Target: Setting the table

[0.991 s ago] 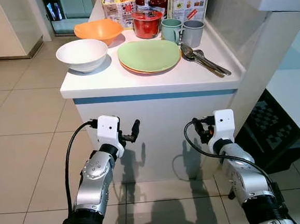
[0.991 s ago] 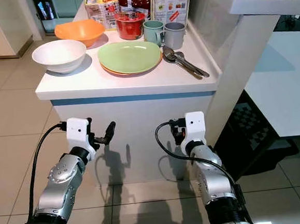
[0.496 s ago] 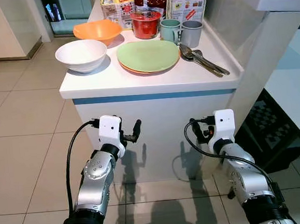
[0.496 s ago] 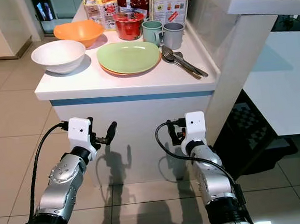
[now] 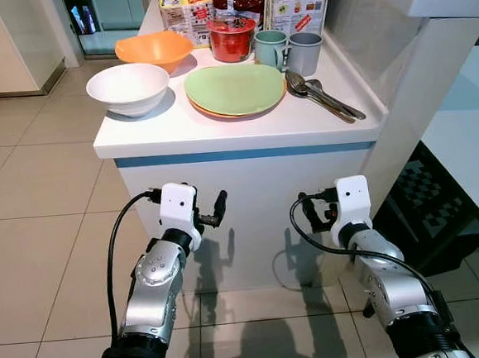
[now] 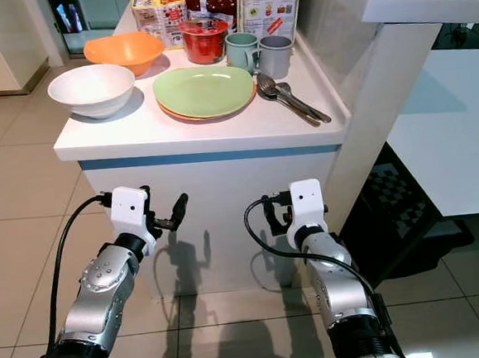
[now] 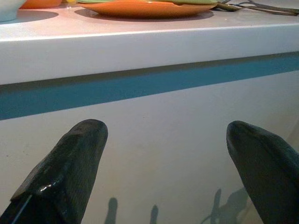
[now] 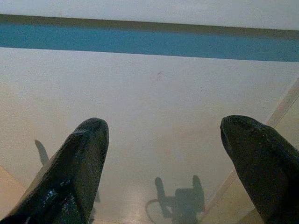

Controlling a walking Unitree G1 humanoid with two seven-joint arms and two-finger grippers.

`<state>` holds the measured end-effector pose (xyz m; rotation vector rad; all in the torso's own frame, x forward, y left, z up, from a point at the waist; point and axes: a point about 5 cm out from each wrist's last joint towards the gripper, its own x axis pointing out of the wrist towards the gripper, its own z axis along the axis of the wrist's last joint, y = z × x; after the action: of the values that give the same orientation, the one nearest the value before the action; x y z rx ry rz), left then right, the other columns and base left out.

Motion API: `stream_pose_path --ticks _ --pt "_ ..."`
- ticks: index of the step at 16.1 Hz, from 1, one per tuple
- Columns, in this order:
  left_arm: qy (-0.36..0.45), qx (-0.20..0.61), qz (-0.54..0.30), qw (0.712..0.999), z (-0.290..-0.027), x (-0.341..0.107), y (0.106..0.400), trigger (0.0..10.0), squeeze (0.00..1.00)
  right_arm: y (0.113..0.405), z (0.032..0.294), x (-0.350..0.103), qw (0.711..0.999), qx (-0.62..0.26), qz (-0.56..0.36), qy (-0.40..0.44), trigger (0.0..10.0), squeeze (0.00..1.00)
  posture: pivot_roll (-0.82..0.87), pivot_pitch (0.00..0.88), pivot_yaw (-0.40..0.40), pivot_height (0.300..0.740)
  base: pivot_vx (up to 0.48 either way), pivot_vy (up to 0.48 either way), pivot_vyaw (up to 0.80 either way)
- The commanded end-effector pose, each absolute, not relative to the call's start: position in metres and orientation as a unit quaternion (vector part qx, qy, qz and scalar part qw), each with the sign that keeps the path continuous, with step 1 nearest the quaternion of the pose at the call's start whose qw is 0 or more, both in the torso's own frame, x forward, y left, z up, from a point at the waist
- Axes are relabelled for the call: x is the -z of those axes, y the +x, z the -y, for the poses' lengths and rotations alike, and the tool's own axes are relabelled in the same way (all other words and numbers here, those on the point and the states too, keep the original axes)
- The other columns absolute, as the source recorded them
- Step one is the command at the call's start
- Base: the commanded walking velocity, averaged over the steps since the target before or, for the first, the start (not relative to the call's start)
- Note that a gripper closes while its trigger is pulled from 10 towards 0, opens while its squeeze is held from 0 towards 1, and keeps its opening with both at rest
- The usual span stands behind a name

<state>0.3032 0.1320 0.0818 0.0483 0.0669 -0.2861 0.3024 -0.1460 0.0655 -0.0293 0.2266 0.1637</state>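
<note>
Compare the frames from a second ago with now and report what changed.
Almost nothing. The counter drifts slightly in the head views, so the camera shifted, not the dishes. The left gripper and right gripper, jaws open, remain below the white counter's edge. The white bowl and round green plate lie untouched.

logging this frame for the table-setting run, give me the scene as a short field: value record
surface: white counter with a blue strip under its edge
bowls: white bowl, with orange bowl behind it
plates: green plate stacked on an orange one
mugs: green mug and grey mug, side by side
cutlery: spoons lying right of the plates
left gripper: open, empty, below counter edge
right gripper: open, empty, facing the counter's front
</note>
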Motion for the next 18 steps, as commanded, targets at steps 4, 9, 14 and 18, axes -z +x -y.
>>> stream_pose_path --ticks 4,9,14,18 --pt "0.018 0.144 -0.027 0.989 -0.13 -0.084 0.306 10.0 0.0 0.305 0.15 -0.072 0.992 -0.075 -0.102 -0.026 10.0 0.0 0.02 0.0 -0.02 0.74 0.36 0.0 0.0" --pt "0.028 0.138 -0.025 0.99 -0.13 -0.085 0.307 10.0 0.0 0.319 0.165 -0.095 0.987 -0.112 -0.086 -0.083 10.0 0.0 0.02 0.0 -0.016 0.74 0.16 0.0 0.0" --pt "0.025 0.133 0.012 0.991 -0.128 -0.11 0.317 10.0 0.0 0.337 0.178 -0.122 0.986 -0.11 -0.062 -0.111 10.0 0.0 0.03 0.0 -0.027 0.74 0.0 0.0 0.0" --pt "0.03 0.139 0.003 0.99 -0.127 -0.104 0.315 10.0 0.0 0.345 0.166 -0.147 0.98 -0.151 -0.028 -0.13 10.0 0.0 0.03 0.0 -0.021 0.74 0.0 0.0 0.0"
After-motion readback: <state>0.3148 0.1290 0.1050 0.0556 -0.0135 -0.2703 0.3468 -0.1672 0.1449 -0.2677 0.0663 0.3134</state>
